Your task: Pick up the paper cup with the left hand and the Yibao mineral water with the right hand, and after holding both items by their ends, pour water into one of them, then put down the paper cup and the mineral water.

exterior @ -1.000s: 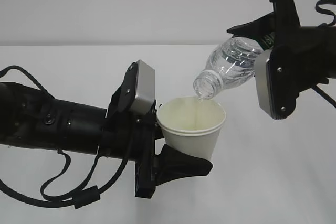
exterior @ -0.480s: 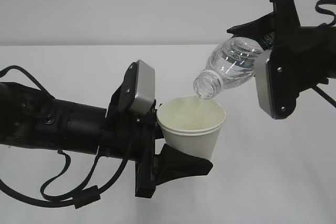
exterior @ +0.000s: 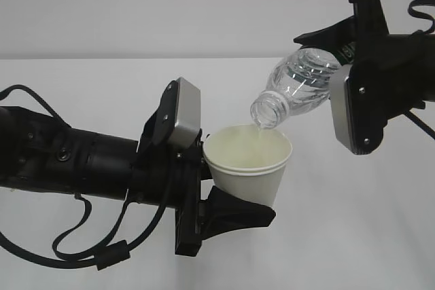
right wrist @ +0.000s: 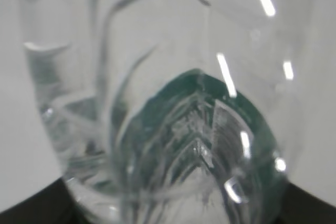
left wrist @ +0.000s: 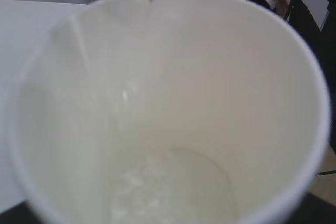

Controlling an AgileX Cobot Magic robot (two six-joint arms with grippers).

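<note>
1. The left hand (exterior: 224, 195), the bulkiest thing in view, reaches in from the left with its jaws clamped around the lower part of the paper cup (exterior: 247, 162), holding it upright above the table (exterior: 81, 79)
2. The right hand (exterior: 340, 66), upper right, grips the Yibao mineral water (exterior: 296, 86) by its base end, tilted neck-down
3. The bottle's open mouth sits just above the cup's rim; water pools in the cup bottom (left wrist: 168, 192)
4. Step in hand looks like the pour itself
5. Next, judging by this: tip the bottle back upright, then set both down without squeezing the thin cup
</note>
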